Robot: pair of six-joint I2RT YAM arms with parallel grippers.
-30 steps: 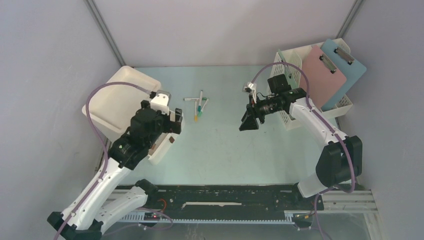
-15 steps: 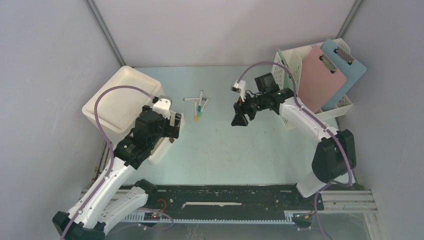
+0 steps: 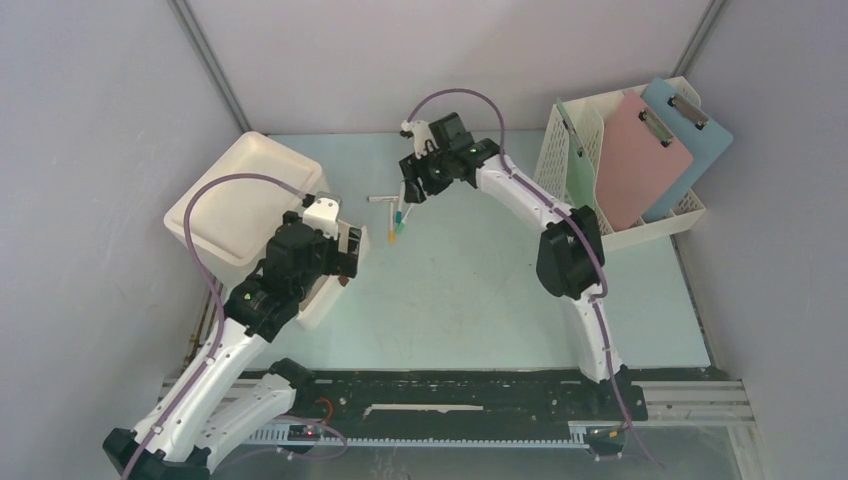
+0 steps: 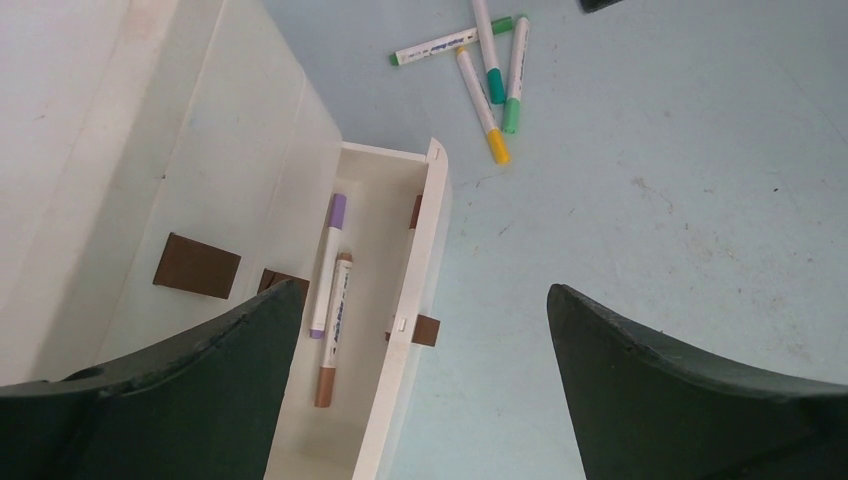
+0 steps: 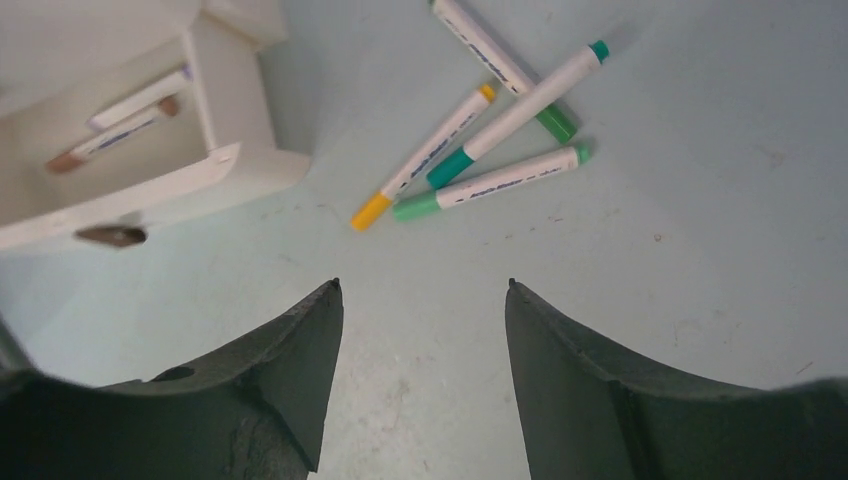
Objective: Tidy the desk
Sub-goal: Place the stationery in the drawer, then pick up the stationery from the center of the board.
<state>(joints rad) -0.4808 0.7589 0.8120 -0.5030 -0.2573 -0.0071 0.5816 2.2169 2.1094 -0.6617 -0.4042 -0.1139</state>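
A black rail (image 3: 450, 385) runs along the front edge of the desk (image 3: 470, 300). The pale mint top is flat, marked with faint scuffs and dark specks.

At near left, the left jaws hang over a narrow white tray (image 4: 430, 230). They are spread wide with nothing between them. In the tray lie a purple-capped marker (image 4: 328, 265) and a brown-capped one (image 4: 333, 330), side by side. The brown-capped one carries blue print that is too small to read. The tray touches the side of a white bin (image 3: 225, 205), whose wall bears brown patches (image 4: 197, 265).

Further back, near the middle of the desk, four loose markers (image 5: 520, 110) lie crossed in a small heap, capped yellow, teal and two greens. Their blue lettering is likewise illegible. The right jaws hover just above them, parted and holding nothing.

At far right stands a white perforated rack (image 3: 585, 140). It holds a green folder (image 3: 572, 150), a pink clipboard (image 3: 645, 160) and a blue clipboard (image 3: 695, 130), all leaning. Grey panels (image 3: 450, 60) wall in the desk at the back and on both sides.
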